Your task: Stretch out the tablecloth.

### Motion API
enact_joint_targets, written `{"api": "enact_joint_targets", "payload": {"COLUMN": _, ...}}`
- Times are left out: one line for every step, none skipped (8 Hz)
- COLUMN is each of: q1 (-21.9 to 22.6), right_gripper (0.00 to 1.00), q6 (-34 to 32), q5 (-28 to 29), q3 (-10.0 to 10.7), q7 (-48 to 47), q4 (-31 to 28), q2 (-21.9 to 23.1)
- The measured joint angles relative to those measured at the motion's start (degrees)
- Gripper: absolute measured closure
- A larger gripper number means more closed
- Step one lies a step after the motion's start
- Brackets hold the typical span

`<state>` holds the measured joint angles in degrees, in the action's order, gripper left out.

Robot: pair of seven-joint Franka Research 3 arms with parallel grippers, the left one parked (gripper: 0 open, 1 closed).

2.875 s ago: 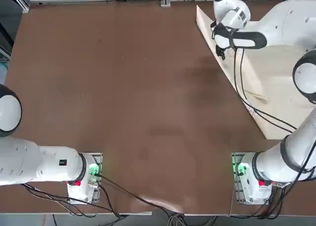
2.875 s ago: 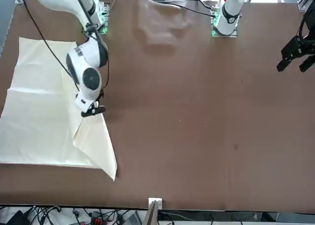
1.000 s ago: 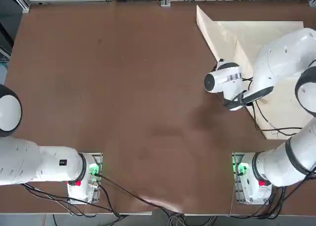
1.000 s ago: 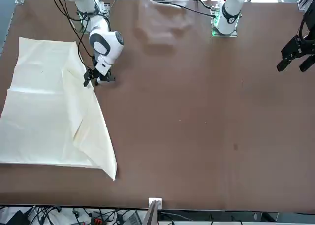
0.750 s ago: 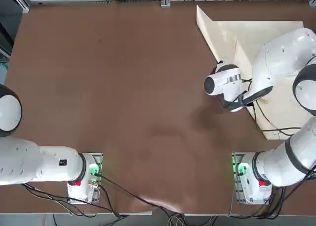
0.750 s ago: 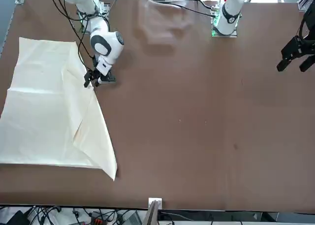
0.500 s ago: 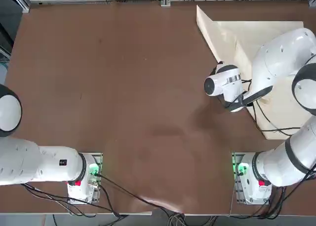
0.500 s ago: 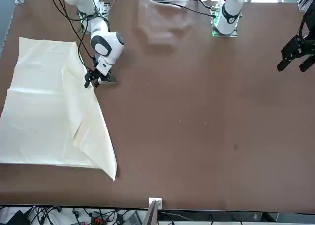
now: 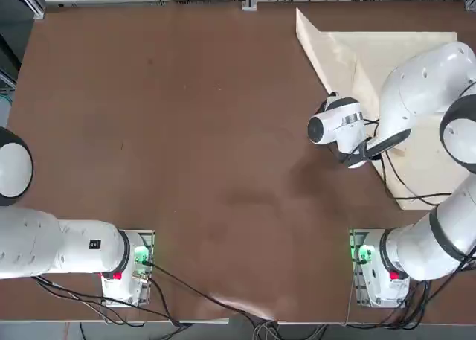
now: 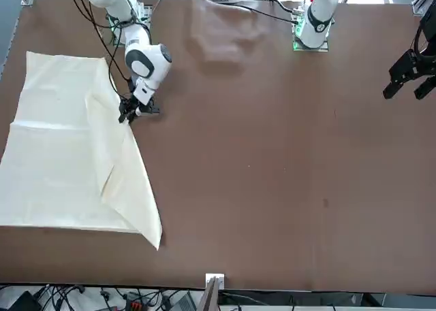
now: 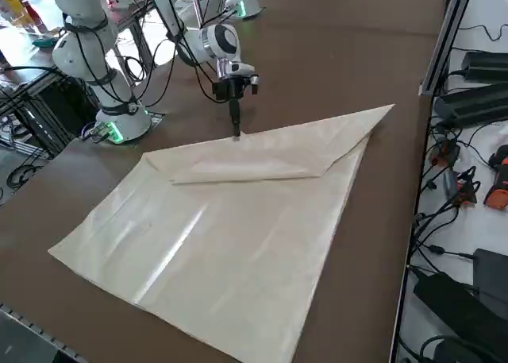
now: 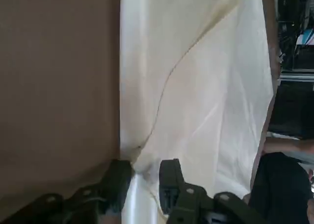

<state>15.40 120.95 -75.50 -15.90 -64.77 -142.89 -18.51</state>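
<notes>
The right gripper (image 12: pixel 144 177), a pair of black fingers (image 12: pixel 169 177) on the white arm, stands at the folded edge of the tablecloth (image 12: pixel 196 87), a large thin cream-beige rectangular cloth sheet. In the wrist view the fingers are drawn close, with a narrow gap between them and a small pucker of cloth edge rising into that gap; whether the pads already pinch it firmly I cannot tell. In the front view the gripper (image 10: pixel 127 112) sits in the upper left of the frame, pointing down at the diagonal fold line, and in the right side view it (image 11: pixel 236 132) touches down at the upper centre, right at the cloth's edge. From there the tablecloth (image 10: pixel 61 154) spreads across the left side of the front view on the flat brown table (image 10: pixel 272 154), with one large flap doubled over so that a long diagonal crease runs to a pointed corner at the lower left centre; in the top view it (image 9: pixel 394 72) fills the upper right. The step in hand looks like the grasp before pulling the flap open. The risk, as I judge it, is a shallow bite: only a thin sliver of edge lies between the fingers, so it could slip free. Catching both layers would drag the whole sheet instead of unfolding it.
</notes>
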Motion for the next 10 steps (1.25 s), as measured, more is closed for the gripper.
{"api": "enact_joint_targets", "payload": {"q1": -0.02, "right_gripper": 0.71, "q6": 0.00, "q5": 0.00, "q3": 0.01, "q7": -0.12, "q4": 0.00, "q2": 0.00}}
{"api": "enact_joint_targets", "payload": {"q1": -0.03, "right_gripper": 0.78, "q6": 0.00, "q5": -0.01, "q3": 0.01, "q7": -0.19, "q4": 0.00, "q2": 0.00}}
{"api": "enact_joint_targets", "payload": {"q1": -0.04, "right_gripper": 0.80, "q6": 0.00, "q5": -0.01, "q3": 0.02, "q7": -0.27, "q4": 0.00, "q2": 0.00}}
{"api": "enact_joint_targets", "payload": {"q1": -0.04, "right_gripper": 0.82, "q6": 0.01, "q5": -0.01, "q3": 0.02, "q7": -0.39, "q4": 0.00, "q2": 0.00}}
{"api": "enact_joint_targets", "payload": {"q1": -0.04, "right_gripper": 0.86, "q6": 0.03, "q5": -0.01, "q3": 0.02, "q7": -0.53, "q4": 0.01, "q2": 0.00}}
{"api": "enact_joint_targets", "payload": {"q1": -0.04, "right_gripper": 0.89, "q6": 0.04, "q5": -0.01, "q3": 0.02, "q7": -0.72, "q4": 0.02, "q2": 0.01}}
{"api": "enact_joint_targets", "payload": {"q1": -0.04, "right_gripper": 0.89, "q6": 0.05, "q5": -0.01, "q3": 0.02, "q7": -0.97, "q4": 0.06, "q2": 0.01}}
{"api": "enact_joint_targets", "payload": {"q1": -0.04, "right_gripper": 0.88, "q6": 0.10, "q5": -0.01, "q3": 0.02, "q7": -1.35, "q4": 0.09, "q2": 0.02}}
{"api": "enact_joint_targets", "payload": {"q1": -0.04, "right_gripper": 0.88, "q6": 0.19, "q5": -0.01, "q3": 0.02, "q7": -1.77, "q4": 0.10, "q2": 0.02}}
{"api": "enact_joint_targets", "payload": {"q1": -0.04, "right_gripper": 0.88, "q6": 0.25, "q5": -0.01, "q3": 0.01, "q7": -2.02, "q4": 0.14, "q2": 0.02}}
